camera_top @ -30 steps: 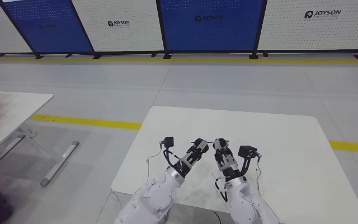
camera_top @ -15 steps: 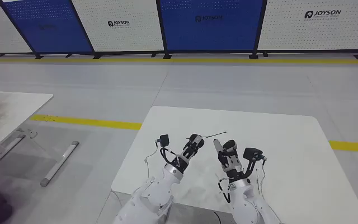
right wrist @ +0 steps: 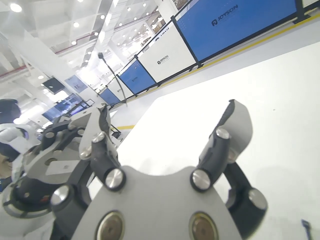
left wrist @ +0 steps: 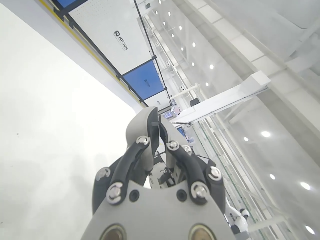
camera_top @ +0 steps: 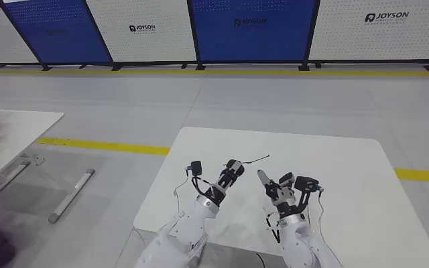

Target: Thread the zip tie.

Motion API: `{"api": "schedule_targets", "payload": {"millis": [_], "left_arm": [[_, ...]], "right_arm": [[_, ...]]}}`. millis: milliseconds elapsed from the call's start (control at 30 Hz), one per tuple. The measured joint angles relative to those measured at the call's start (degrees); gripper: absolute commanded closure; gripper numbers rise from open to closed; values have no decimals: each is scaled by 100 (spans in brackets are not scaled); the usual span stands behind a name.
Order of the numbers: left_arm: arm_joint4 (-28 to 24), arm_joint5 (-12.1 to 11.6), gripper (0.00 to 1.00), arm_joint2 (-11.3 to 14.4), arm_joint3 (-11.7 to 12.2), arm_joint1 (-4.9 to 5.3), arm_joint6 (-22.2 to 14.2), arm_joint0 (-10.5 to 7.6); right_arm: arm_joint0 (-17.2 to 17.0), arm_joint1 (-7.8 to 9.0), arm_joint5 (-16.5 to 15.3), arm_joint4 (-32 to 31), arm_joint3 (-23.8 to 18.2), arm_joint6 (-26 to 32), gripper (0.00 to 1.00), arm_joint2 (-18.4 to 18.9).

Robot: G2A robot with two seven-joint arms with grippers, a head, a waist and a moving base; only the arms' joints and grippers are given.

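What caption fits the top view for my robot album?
Left end effector holds a black zip tie above the white table; right end effector open beside it.

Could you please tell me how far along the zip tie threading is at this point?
Done: the zip tie is picked up. In hand: the left gripper is shut on one end, with the head end free in the air. To do: it looks straight, not looped, and the open right gripper holds nothing, so threading remains.

l gripper (camera_top: 234, 165) pulled away w/ zip tie (camera_top: 258, 159); r gripper (camera_top: 273, 178) opened, drew back.
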Motion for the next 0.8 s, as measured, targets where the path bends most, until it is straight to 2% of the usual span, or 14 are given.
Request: {"api": "schedule_targets", "payload": {"millis": [133, 267, 500, 700, 800], "left_arm": [[-218, -26, 100, -55, -24, 0, -75, 43], [-679, 48, 100, -85, -102, 3, -380, 80], [-631, 46, 100, -83, -98, 3, -351, 78], [-642, 42, 100, -51, -105, -3, -403, 69], [-690, 62, 100, -54, -131, -3, -450, 72]], "right_arm": [[153, 57, 83, -561, 89, 337, 0, 97], [288, 112, 46, -1131, 101, 830, 0, 144], [284, 112, 34, -1128, 110, 808, 0, 137], [456, 149, -421, -1012, 238, 1364, 0, 152], [539, 162, -382, -1213, 232, 1468, 0, 142]]}}
